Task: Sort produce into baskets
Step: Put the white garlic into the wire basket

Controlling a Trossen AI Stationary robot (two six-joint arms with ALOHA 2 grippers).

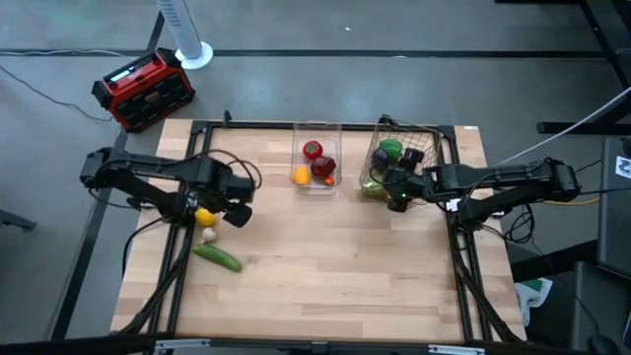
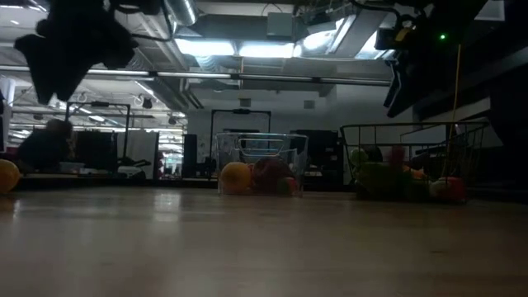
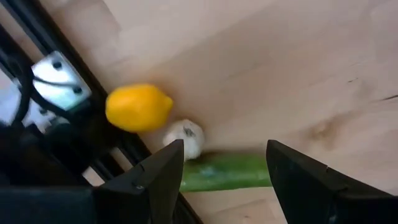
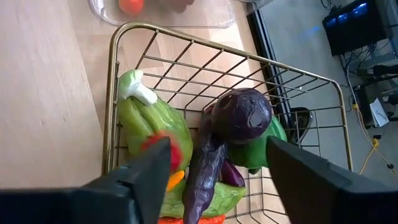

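R tool (image 4: 214, 165) open over wire basket (image 4: 112, 93), eggplants (image 4: 239, 118) inside

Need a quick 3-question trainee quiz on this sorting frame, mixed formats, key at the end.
1. True or false: the lemon, garlic and cucumber lie loose on the table.
2. Which container does the right gripper hover over?
A. clear bin
B. wire basket
C. red-black box
3. Fill in: the left gripper hangs with fingers ____ above the cucumber.

Key: 1 true; 2 B; 3 open
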